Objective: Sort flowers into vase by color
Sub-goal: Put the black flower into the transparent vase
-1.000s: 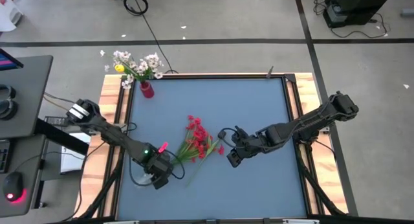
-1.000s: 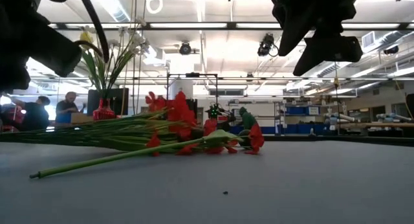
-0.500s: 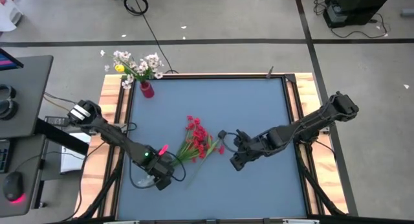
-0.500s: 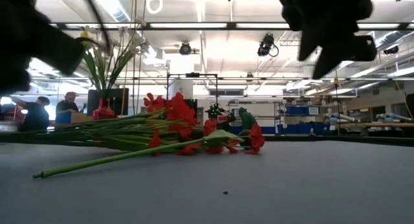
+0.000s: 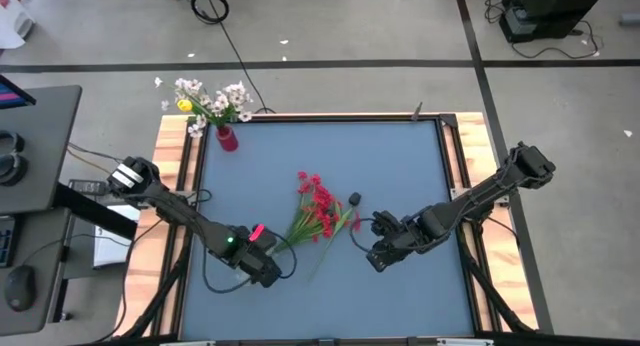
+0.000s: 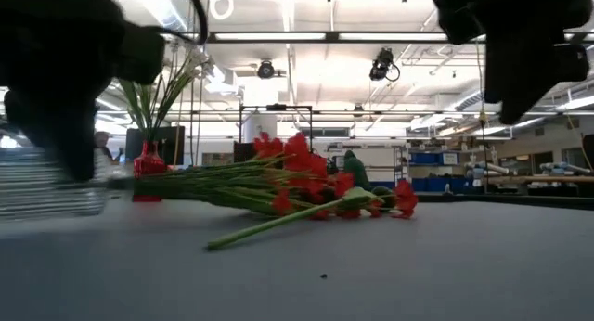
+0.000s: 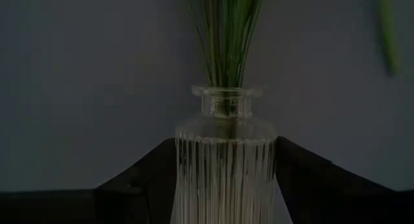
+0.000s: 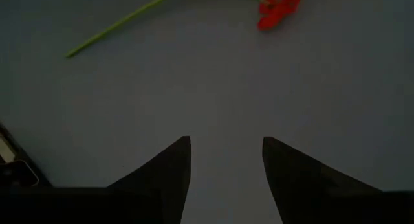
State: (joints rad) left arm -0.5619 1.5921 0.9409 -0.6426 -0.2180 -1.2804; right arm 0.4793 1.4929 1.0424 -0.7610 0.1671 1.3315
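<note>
A bunch of red flowers (image 5: 320, 208) lies on the blue table, blossoms toward the far right (image 6: 297, 168). Its green stems run into the neck of a clear ribbed glass vase (image 7: 225, 107). My left gripper (image 5: 258, 264) is at the table's near left, shut on that vase. One sprig's stem (image 6: 278, 225) lies loose on the table in front of the bunch (image 8: 119, 23). My right gripper (image 5: 378, 254) hovers open just right of the blossoms, touching nothing (image 8: 226, 140). My left gripper pinches the clear vase's ribbed body (image 7: 194, 179), below the shoulder, with one finger (image 7: 149, 175) on each side. The fingers come down from above, across the vase. The vase lies tipped over, neck toward the flowers (image 6: 46, 182). Whether it rests on the table I cannot tell.
A small red vase (image 5: 227, 138) with white and yellow flowers (image 5: 210, 98) stands at the far left corner (image 6: 148, 159). Wooden rails (image 5: 178, 186) border the table. Bare blue surface lies right of my right gripper and along the far side. People show in the room behind.
My left gripper has moved toward the table's right edge with the clear vase. The red bunch has slid the same way along the table. My right gripper has drawn back toward the near right, away from the blossoms, staying open.
</note>
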